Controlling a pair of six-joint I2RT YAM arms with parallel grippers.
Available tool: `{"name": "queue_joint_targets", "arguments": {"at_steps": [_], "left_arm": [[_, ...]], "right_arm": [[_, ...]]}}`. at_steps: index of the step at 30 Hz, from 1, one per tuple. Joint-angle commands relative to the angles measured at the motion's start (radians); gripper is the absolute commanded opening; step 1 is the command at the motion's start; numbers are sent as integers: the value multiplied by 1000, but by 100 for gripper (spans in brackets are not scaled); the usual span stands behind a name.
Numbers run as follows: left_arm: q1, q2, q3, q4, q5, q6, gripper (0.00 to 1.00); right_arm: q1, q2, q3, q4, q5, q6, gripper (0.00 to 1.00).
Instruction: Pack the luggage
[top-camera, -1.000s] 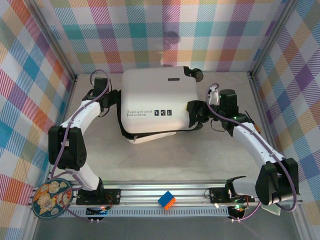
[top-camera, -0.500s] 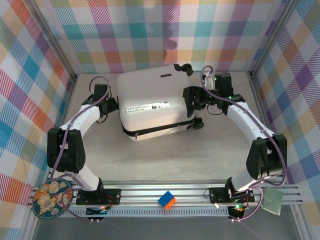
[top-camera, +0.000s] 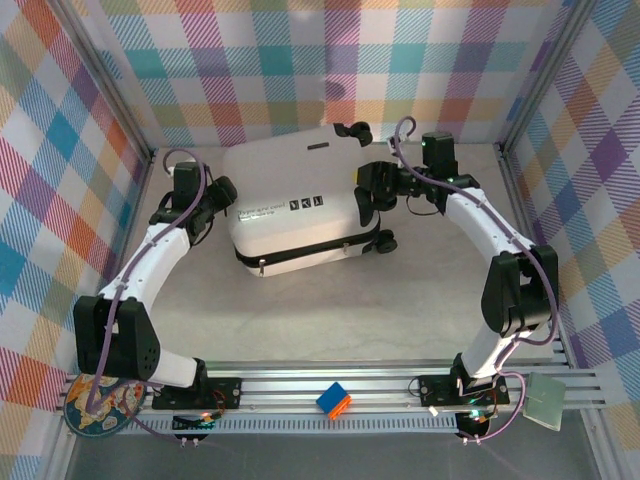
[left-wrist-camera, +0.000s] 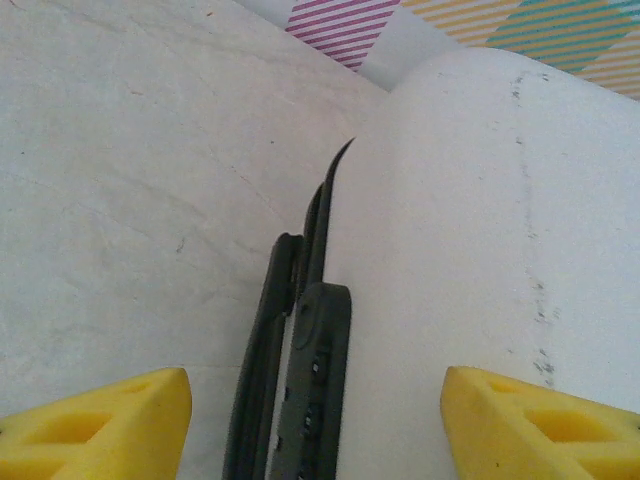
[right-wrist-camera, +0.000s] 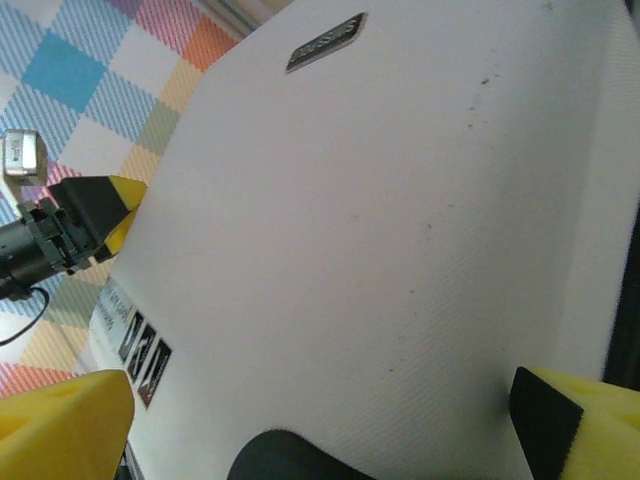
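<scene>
The luggage (top-camera: 300, 205), a white hard-shell suitcase, lies flat and closed at the back middle of the table, with its black wheels (top-camera: 386, 242) on the right. My left gripper (top-camera: 215, 200) is open at its left side. In the left wrist view the yellow fingertips (left-wrist-camera: 95, 430) stand wide apart, with the black handle (left-wrist-camera: 315, 380) and zipper seam between them. My right gripper (top-camera: 368, 190) is open at the right end. There its fingertips (right-wrist-camera: 60, 425) straddle the white shell (right-wrist-camera: 380, 220) just above a black wheel (right-wrist-camera: 300, 462).
A coloured cube (top-camera: 334, 400) sits on the front rail. A round patterned plate (top-camera: 100, 398) lies at the front left corner and a pale green card (top-camera: 545, 400) at the front right. Checked walls (top-camera: 70, 150) close in the left, back and right.
The suitcase has slid left and towards the back wall, turning slightly. The right gripper moved back and left with it; the left arm stretched out along the left side.
</scene>
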Motion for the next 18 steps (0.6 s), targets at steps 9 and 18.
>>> {"name": "queue_joint_targets", "arguments": {"at_steps": [9,18], "left_arm": [[-38,-142,-102,-36,88,1,67],[-48,-341,-204,-147,1,8,67]], "right_arm": [[55,-110,108,-112,113,-132,96],[118,-452,-356,48,339,-88,91]]}}
